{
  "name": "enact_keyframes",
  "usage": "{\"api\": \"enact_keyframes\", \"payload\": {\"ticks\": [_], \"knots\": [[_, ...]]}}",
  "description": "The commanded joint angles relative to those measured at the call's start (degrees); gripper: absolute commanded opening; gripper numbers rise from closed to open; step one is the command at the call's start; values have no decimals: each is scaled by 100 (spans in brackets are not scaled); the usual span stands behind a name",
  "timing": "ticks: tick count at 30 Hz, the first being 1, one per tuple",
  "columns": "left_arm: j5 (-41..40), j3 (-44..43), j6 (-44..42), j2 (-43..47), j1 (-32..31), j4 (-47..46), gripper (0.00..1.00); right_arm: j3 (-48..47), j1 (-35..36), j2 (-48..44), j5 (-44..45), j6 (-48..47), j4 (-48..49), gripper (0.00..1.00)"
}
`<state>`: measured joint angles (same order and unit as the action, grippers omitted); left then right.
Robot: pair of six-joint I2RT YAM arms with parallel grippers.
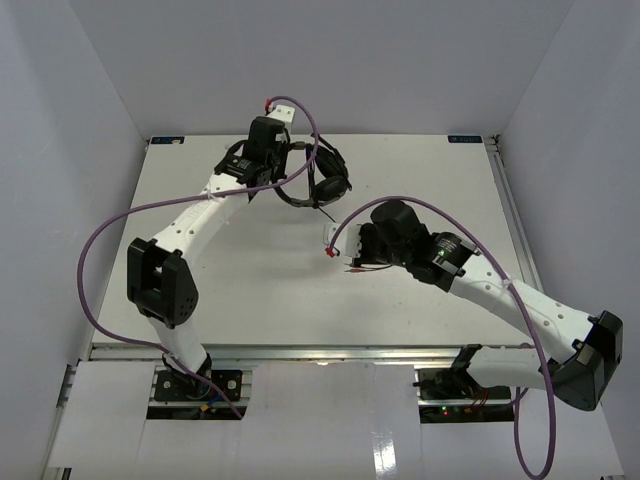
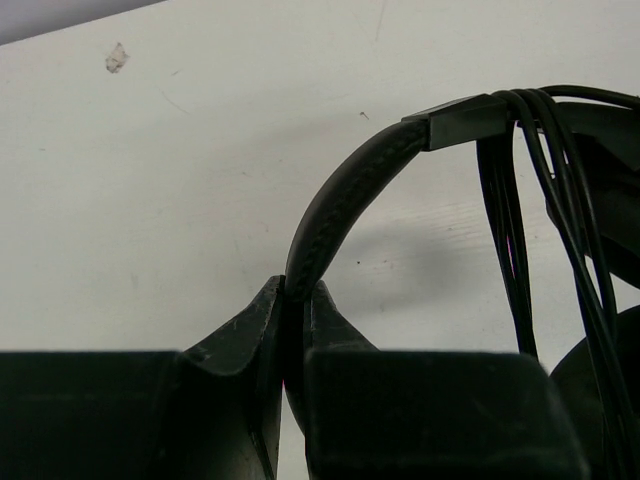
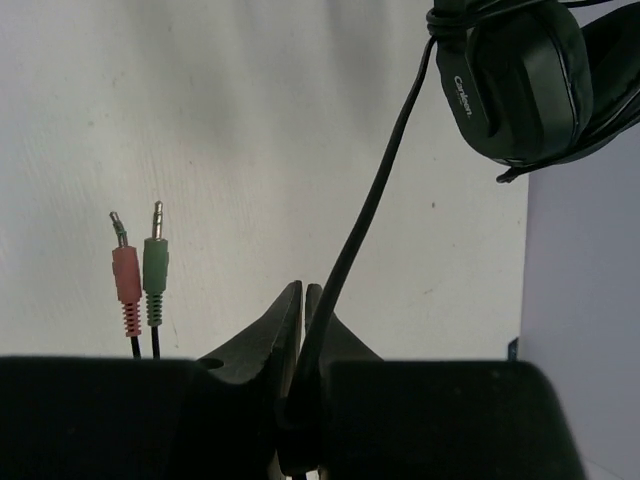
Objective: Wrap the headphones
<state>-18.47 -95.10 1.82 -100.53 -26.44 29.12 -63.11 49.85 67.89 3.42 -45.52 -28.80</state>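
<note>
The black headphones (image 1: 328, 184) are held up over the back middle of the table. In the left wrist view my left gripper (image 2: 297, 296) is shut on the padded headband (image 2: 345, 205). Several turns of the thin black cable (image 2: 520, 190) hang looped over the headband's right end. My right gripper (image 3: 309, 296) is shut on the free length of cable (image 3: 372, 195), which runs up to an ear cup (image 3: 520, 85). The pink plug (image 3: 126, 278) and green plug (image 3: 155, 268) are side by side above the table, left of the right gripper's fingers. From above, the right gripper (image 1: 352, 252) sits in front of the headphones.
Thick purple robot cables (image 1: 100, 240) arc over the left side of the table and along the right arm (image 1: 520, 300). White walls (image 1: 70, 120) enclose the white table (image 1: 420, 180) on three sides.
</note>
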Motion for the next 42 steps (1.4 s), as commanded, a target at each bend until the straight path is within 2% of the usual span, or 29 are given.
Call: {"api": "enact_keyframes", "payload": {"ticks": [1,8,13,17,23,26,33,37,42], "knots": [[97,-121,86,-80,121,-416,0,-84,268,-98,1349,-1146,-71,8],[1044,912,-73,150,101,-673,0,-302,-82,-179,2337,-2256,1703,8],[1523,1602,-494,850,-242,-755,0,-68,-116,26,2316,-2894,2650,8],[2151,1667,-532,1040,-653,-117,0,-24,-126,448,2102,-3200,3135,8],[2867,2369,-252,1770,-1210,81,0,168,-186,721,1732,-3314,3443,8],[3055,2606,3,2090,-1274,89,0,339,-195,747,1733,-3315,3552,8],[3289,2735,7,2348,-1295,212,0,380,-520,647,1713,-3413,3601,10],[3563,2799,-75,2462,-1342,263,0,433,-693,636,1400,-3379,3565,13],[3793,2849,-138,2709,-1392,279,0,329,-804,737,821,-2907,3240,22]]}}
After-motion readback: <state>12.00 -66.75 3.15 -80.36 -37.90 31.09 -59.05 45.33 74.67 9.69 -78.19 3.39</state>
